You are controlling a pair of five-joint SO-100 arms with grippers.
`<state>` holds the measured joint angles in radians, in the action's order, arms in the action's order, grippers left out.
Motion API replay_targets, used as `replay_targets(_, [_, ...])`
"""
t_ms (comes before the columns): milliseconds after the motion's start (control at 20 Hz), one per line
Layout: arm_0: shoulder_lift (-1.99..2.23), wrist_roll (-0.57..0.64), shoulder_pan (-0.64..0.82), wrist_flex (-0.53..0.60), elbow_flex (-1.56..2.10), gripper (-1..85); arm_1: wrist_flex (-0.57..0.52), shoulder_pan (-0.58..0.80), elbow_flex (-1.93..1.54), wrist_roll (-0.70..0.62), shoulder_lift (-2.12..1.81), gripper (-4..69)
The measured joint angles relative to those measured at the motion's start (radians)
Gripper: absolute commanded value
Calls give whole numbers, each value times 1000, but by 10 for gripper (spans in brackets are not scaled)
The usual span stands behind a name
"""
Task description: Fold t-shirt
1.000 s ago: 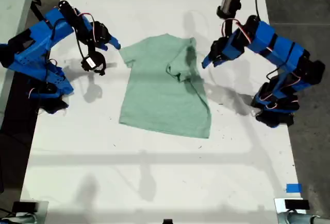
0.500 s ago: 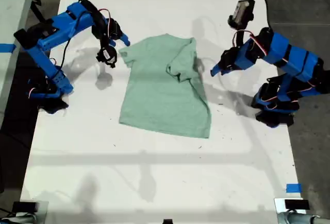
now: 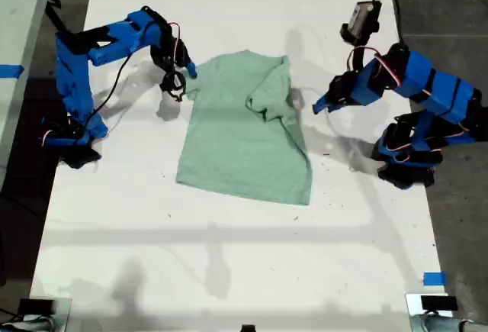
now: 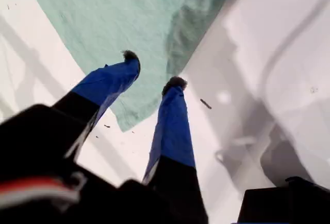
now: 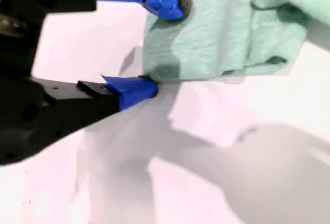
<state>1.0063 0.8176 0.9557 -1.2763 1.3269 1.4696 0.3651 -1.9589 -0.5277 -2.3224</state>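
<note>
Two blue arms stand on a white table (image 3: 229, 271), one at each side of the exterior view, with the t-shirt (image 3: 236, 141) lying between them.

The t-shirt is spread flat on the table, neck toward the far end of the exterior view and hem toward the near end. Its sleeve on the exterior view's right is folded over onto the chest and lies in a rumpled ridge. The sleeve on the exterior view's left lies flat, pointing outward.

The first gripper (image 3: 315, 107) belongs to the arm at the exterior view's right. It hangs near the folded side of the t-shirt, apart from the cloth. In the first wrist view, the first gripper (image 4: 152, 69) has its fingers (image 4: 172, 121) spread with nothing between them. The t-shirt (image 4: 103, 18) shows beyond the tips, with one corner of the cloth and the darker folded ridge in sight.

The second gripper (image 3: 188, 70) belongs to the arm at the exterior view's left and sits at the tip of the flat sleeve. In the second wrist view, the second gripper (image 5: 165, 44) has its fingers (image 5: 131, 90) spread wide. One tip is over the t-shirt (image 5: 232, 23) and the other is down at the cloth's edge by the table. Whether either tip touches the cloth cannot be told.

One scrap of blue tape (image 3: 433, 278) sticks to the table near the exterior view's lower right corner.
</note>
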Motion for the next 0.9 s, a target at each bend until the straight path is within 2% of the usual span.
replay_targets(50, [-40,-5,3,-29,-57,62,0,-2,-5,3,-9,145])
replay_targets(100, [-75,9,6,-67,-115,0,-2,-3,-12,8,-21,144])
replay_targets(200, [-132,-2,8,-98,-218,0,-2,-3,-25,9,-41,143])
replay_targets(550, [-130,-3,26,-138,-224,0,-3,-6,-91,26,-120,135])
replay_targets(900, [103,26,202,-192,-150,0,-3,-6,-146,40,-195,125])
